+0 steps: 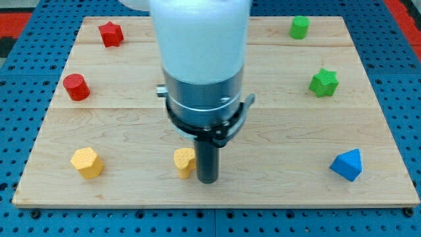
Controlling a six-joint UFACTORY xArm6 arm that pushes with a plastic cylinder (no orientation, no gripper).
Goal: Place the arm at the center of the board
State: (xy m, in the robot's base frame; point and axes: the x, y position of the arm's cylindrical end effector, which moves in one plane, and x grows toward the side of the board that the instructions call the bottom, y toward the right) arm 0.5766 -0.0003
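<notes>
1. I have no grasping end effector here, so there is nothing that can stand apart, together or clamped; I carry only a straight dark rod, and my tip [208, 181] rests on the wooden desk [276, 164].

2. My tip stands in the lower part of the desk, a little toward the view's left of the middle line. It is just beside the yellow block [185, 162], on that block's right side; I cannot tell if they touch or if a thin gap remains.

3. The other blocks lie well apart from my tip: a second yellow block [87, 162] at the lower left, a red cylinder [76, 87] and a red star [111, 33] at the left and upper left, a green cylinder [299, 27] and a green star [323, 82] at the upper right, and a blue triangular block [346, 164] at the lower right.

4. The goal of the task, the center of the desk, is now hidden behind my own white and grey body. I judge that my tip is below this place, so the step in hand is the approach, not yet finished.

5. The next move, I think, calls for a slide toward the view's top and slightly to the right. Going away from the near yellow block should leave it in place; no other block seems to stand on that path.
</notes>
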